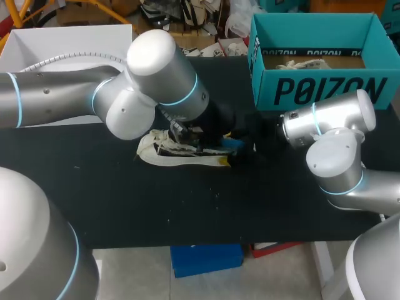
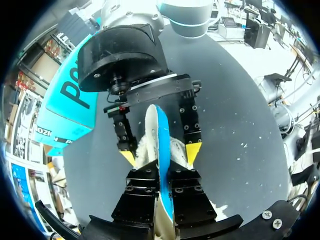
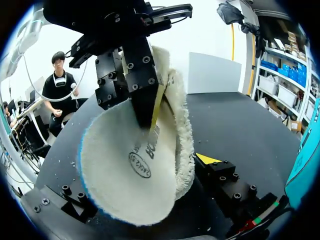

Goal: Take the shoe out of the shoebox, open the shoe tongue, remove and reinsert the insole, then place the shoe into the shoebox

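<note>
Blue-edged insole (image 2: 161,131) rises from the shoe (image 1: 155,154), pinched by the downward-pointing left gripper (image 2: 164,176); the level right gripper (image 2: 161,154) clamps the shoe's fleecy collar.

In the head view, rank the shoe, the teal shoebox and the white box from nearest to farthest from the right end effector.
1. Shoe, mid-table, right at the right end effector.
2. Teal shoebox, beyond it, far right.
3. White box, far left corner.

A robotics lab: left arm (image 1: 156,69) and right arm (image 1: 337,119) over a black table (image 1: 125,200) with a shoebox (image 1: 325,90).
</note>
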`<action>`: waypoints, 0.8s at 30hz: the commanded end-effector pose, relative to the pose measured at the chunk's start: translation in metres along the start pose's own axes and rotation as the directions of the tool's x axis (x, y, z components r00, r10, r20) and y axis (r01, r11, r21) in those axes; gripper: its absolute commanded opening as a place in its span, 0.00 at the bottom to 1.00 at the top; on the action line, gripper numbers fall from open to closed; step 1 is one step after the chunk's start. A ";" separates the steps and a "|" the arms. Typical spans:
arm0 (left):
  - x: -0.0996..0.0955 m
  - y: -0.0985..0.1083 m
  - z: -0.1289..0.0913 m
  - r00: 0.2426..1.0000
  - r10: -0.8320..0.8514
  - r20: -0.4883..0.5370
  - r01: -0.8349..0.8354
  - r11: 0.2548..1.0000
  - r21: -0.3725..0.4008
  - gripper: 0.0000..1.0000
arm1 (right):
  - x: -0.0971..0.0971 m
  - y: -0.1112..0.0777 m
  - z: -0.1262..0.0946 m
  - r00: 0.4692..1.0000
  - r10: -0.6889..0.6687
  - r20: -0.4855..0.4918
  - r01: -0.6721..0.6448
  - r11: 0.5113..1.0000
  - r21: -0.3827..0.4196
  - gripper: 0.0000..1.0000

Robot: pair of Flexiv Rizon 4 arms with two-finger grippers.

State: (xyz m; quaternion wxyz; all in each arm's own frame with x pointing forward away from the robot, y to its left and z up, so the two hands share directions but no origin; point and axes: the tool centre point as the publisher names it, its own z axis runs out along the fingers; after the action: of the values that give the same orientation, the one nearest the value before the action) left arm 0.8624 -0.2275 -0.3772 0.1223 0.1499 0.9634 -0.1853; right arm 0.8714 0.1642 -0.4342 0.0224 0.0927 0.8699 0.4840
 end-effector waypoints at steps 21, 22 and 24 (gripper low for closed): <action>0.012 -0.067 -0.119 1.000 -0.007 -0.024 0.019 0.846 0.533 0.00 | -0.001 -0.002 0.001 1.000 0.001 0.001 -0.001 1.000 0.003 0.00; 0.010 -0.071 -0.125 1.000 -0.009 -0.027 0.022 0.830 0.557 0.00 | -0.001 -0.002 0.001 1.000 0.001 0.001 -0.001 1.000 0.003 0.00; 0.008 -0.079 -0.134 1.000 -0.012 -0.026 0.026 0.806 0.592 0.00 | -0.001 -0.002 0.001 1.000 0.001 0.001 -0.001 1.000 0.003 0.00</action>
State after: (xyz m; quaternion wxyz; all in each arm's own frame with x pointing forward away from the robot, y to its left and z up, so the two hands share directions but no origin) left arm 0.8069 -0.2487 -0.2401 0.0655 0.1656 0.8835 -0.4332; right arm 0.8714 0.1642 -0.4342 0.0224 0.0927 0.8699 0.4840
